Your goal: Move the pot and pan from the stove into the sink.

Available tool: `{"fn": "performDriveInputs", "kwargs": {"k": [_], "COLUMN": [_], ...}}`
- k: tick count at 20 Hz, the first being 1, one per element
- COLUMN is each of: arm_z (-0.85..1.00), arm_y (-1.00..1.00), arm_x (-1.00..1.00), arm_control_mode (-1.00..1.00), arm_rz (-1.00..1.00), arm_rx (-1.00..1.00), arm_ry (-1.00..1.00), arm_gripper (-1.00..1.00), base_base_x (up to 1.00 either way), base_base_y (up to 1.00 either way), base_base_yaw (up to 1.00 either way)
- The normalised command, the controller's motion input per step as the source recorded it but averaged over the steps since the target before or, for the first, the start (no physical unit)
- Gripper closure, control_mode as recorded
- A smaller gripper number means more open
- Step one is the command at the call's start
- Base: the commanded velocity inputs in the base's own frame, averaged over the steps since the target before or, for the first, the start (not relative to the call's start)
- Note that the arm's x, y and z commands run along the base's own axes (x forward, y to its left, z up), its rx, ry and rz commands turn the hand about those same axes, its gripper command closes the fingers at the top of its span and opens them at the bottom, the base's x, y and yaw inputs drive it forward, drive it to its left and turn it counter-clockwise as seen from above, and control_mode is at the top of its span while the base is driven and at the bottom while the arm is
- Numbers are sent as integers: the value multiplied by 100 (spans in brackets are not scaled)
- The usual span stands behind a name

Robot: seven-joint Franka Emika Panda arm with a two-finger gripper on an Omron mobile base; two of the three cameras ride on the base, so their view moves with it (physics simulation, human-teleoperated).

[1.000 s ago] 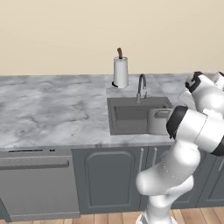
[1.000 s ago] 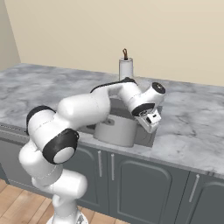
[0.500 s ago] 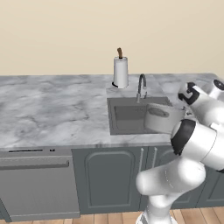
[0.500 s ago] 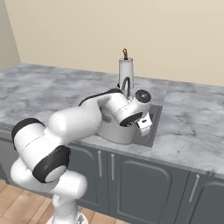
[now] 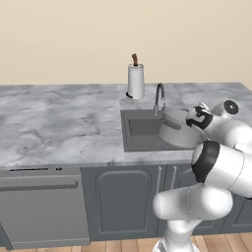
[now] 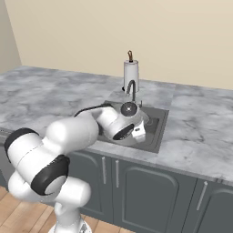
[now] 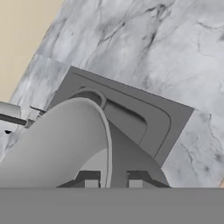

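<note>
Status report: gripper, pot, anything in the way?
Gripper shut on pot rim. Pot tilted over sink, not set down. Faucet close behind pot.

Paper towel roll (image 5: 136,81) upright on marble counter (image 5: 59,123); dishwasher (image 5: 42,206) below.

Faucet (image 5: 159,97) apparently crowding pot (image 5: 174,130)

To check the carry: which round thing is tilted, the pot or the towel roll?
The pot, tilted over the sink; the towel roll stands upright.
</note>
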Motion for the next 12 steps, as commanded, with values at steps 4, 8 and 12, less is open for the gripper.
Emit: {"fn": "performDriveInputs", "kwargs": {"k": [4,8,12], "arm_z": [-1,0,-3], "arm_y": [15,1,0], "arm_x": [8,0,12], "arm_control_mode": [-100,-100,-100], "arm_rz": [-5,0,0], "arm_rx": [-7,-3,-1], "arm_ry": [-2,0,0], "arm_gripper": [100,100,100], "base_base_x": [0,0,0], "base_base_y": [0,0,0], "base_base_yaw": [0,0,0]}}
